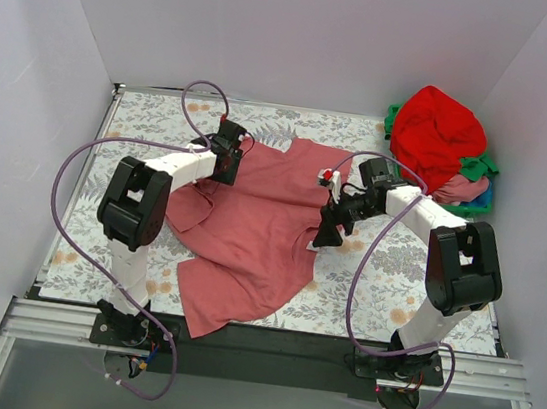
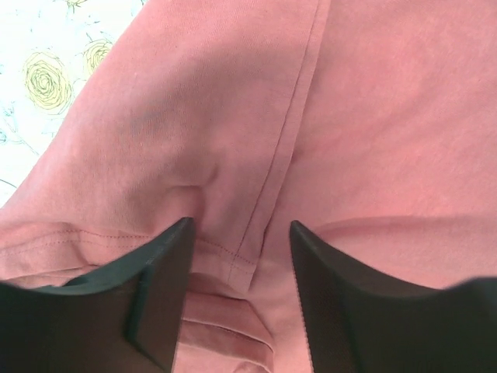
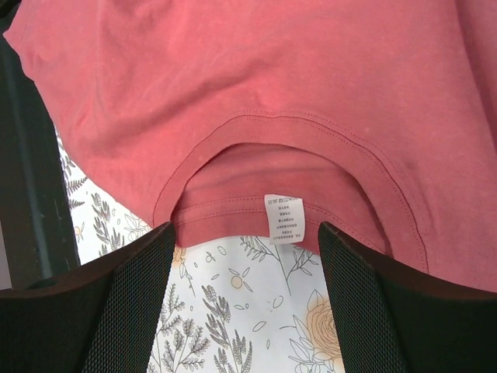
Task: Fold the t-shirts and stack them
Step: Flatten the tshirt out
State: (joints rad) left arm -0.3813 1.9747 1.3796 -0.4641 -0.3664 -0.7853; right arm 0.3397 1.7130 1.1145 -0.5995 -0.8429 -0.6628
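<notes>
With the left claw open over a seam of the pink t-shirt and the right claw open at its collar, a shallow pinch may catch one layer only.

1. We took this for a robotics lab cell: plain white panels walled the workspace on three sides.
2. We saw the left arm and right arm bolted to an aluminium rail, with purple cables looping loose.
3. A floral cloth served as the work surface.
</notes>
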